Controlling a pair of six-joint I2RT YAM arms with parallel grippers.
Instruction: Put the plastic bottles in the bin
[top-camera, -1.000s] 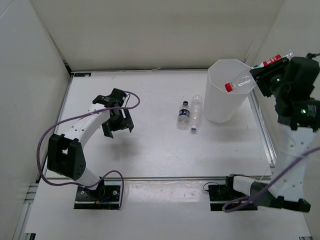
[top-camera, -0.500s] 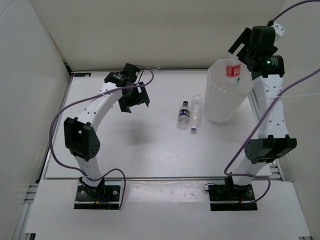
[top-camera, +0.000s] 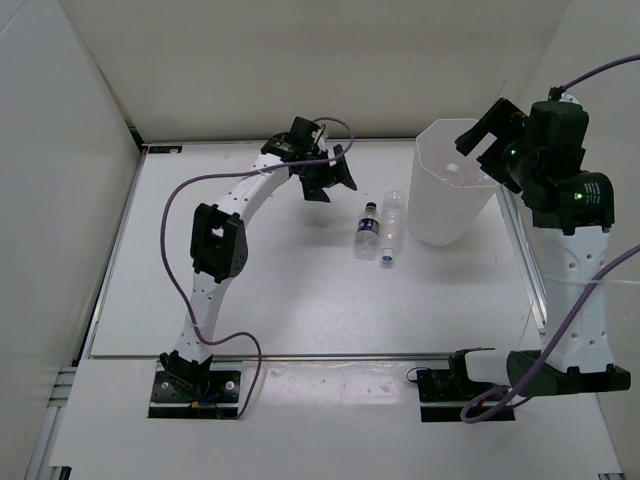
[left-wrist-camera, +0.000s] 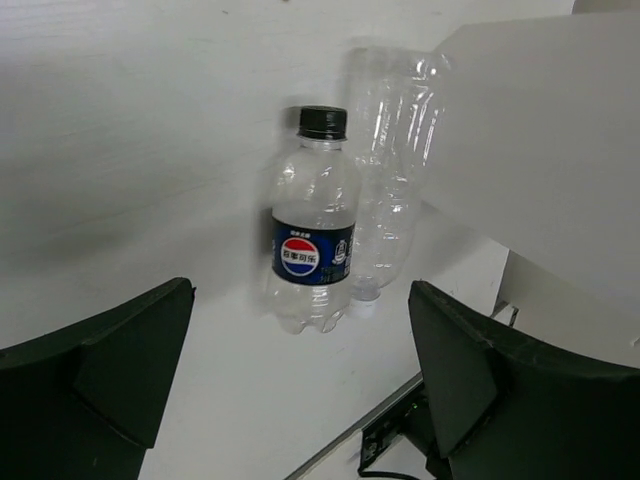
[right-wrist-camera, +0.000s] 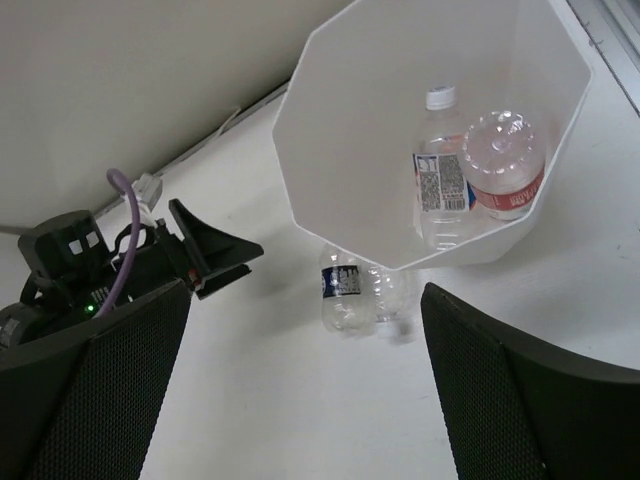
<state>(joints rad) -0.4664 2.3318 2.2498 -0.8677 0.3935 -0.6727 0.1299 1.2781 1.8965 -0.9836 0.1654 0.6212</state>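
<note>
A: Plastic bottles (top-camera: 368, 228), where are they?
B: Two inside the bin (right-wrist-camera: 350, 130); two side by side on the table (top-camera: 250, 280), at its 8 o'clock.
A: Grippers?
B: Left gripper (left-wrist-camera: 300, 385) at their 10 o'clock, right gripper (right-wrist-camera: 300, 375) over the bin; both spread wide, empty.

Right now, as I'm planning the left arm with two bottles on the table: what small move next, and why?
Probably lower the open left pincer onto the dark-capped bottle: its wrist view frames that bottle between the fingers, while the clear bottle lies tight beside the bin.
</note>
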